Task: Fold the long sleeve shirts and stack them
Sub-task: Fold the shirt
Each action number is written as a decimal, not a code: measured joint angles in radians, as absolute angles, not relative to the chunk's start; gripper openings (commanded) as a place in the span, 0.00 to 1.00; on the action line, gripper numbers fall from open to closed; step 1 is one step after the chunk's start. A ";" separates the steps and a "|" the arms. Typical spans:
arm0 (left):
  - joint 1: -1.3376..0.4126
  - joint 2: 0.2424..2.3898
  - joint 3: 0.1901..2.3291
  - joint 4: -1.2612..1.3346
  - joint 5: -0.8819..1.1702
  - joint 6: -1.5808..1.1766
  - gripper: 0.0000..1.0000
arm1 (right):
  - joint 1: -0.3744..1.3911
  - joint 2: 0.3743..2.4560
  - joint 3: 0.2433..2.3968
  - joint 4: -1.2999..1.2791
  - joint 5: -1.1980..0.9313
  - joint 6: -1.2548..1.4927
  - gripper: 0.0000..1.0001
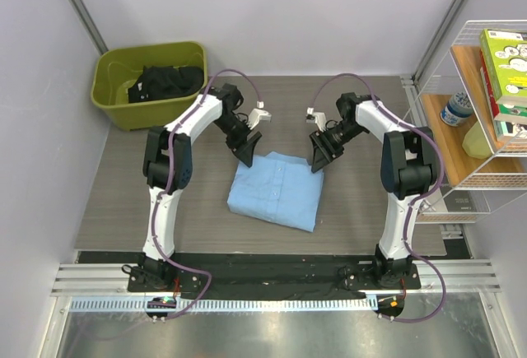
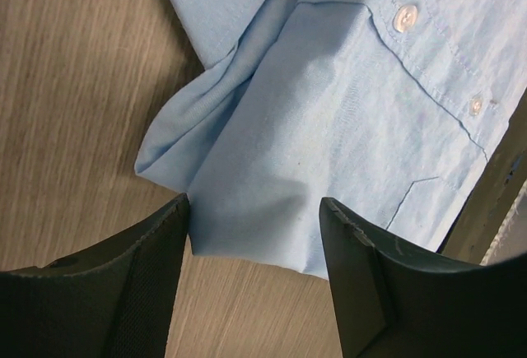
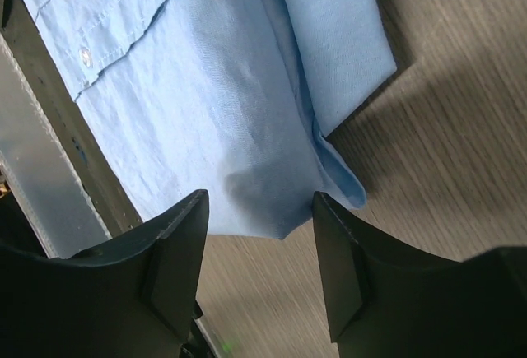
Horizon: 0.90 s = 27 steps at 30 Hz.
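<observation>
Shows the long sleeve shirt (image 1: 276, 189) folded into a compact rectangle at about the middle of the surface (image 1: 123, 202), button front up, slightly skewed, its near side close to the front edge. Places the left tool (image 1: 247, 154) over the shirt's far-left corner and the right tool (image 1: 317, 160) over its far-right corner. Shows both with jaws spread apart and nothing between them. Cannot tell from the wrist views whether the tips touch the cloth.

Looks thin, soft and light, with no stiffness of its own. Probably sags and lets the layers slide apart if lifted by one point only. Seems neither fragile nor slippery against the wood-grain top.

Reveals a loose tuck (image 2: 169, 156) bulging out beside the left tool (image 2: 254, 206), and a lower layer (image 3: 342, 179) peeking out near the right tool (image 3: 259, 197). Best to pinch through all layers at the two far corners together, or slide under the folded edge. Better to avoid the buttons (image 2: 404, 17), which are hard and offer a poor bite.
</observation>
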<state>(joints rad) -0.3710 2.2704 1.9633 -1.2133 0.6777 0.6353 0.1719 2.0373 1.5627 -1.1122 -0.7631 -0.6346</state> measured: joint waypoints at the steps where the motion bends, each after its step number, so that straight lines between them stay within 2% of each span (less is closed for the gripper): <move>1: -0.371 2.270 1.957 -1.213 0.679 0.638 0.61 | 0.175 2.037 1.558 -1.113 -0.760 -0.638 0.54; 4: -0.371 2.270 1.948 -1.216 0.681 0.645 0.51 | 0.181 2.037 1.547 -1.115 -0.751 -0.653 0.34; 5: -0.371 2.270 1.948 -1.218 0.683 0.648 0.47 | 0.182 2.037 1.543 -1.115 -0.749 -0.656 0.21; 6: -0.371 2.270 1.948 -1.219 0.684 0.653 0.34 | 0.182 2.037 1.539 -1.116 -0.747 -0.659 0.16; 9: -0.371 2.270 1.948 -1.232 0.696 0.663 0.14 | 0.182 2.037 1.531 -1.124 -0.741 -0.660 0.01; 12: -0.371 2.270 1.951 -1.252 0.714 0.667 0.02 | 0.182 2.030 1.531 -1.131 -0.736 -0.659 0.01; 20: -0.371 2.256 1.976 -1.261 0.756 0.633 0.00 | 0.170 1.930 1.533 -1.184 -0.711 -0.665 0.01; 27: -0.380 2.265 2.027 -1.203 0.752 0.554 0.00 | 0.129 2.000 1.566 -1.175 -0.671 -0.679 0.01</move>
<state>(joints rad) -0.3798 2.2650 2.0270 -1.2030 0.7525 0.5541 0.1291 1.9999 1.5661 -1.1751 -0.6712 -0.6788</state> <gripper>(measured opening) 0.006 0.029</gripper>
